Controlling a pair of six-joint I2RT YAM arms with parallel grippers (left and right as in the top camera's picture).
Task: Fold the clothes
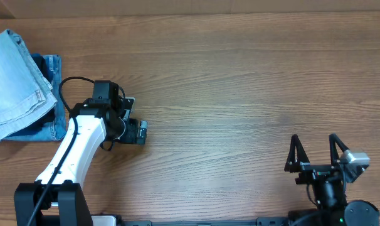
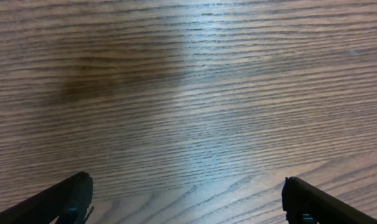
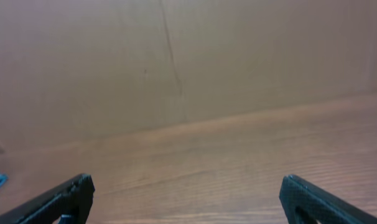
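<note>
Between the black fingers of the left gripper, spread wide and clasping nothing, only bare brown wood-grain table. Over at the near right corner, much the same for the right gripper: jaws wide apart, empty, aimed toward the far edge in the wrist view. Outward from the left gripper in the overhead view, past the white left arm and on toward the far left corner, the pair of light washed-blue denim shorts, lying as a flat bundle on top of a darker blue denim piece, touching it and covering most of it. Runs with its long axis roughly from far edge to near edge, slightly slanted, one side cut off by the frame. Lies behind and to the left of the left jaws, themselves pointing almost straight down at the table, so probably calls for a swing back leftward before any grasp. Leaves the left gripper near and the right gripper well apart, across almost the whole table. Looks already doubled over, though cannot tell how many layers, nor whether a further fold is wanted.
</note>
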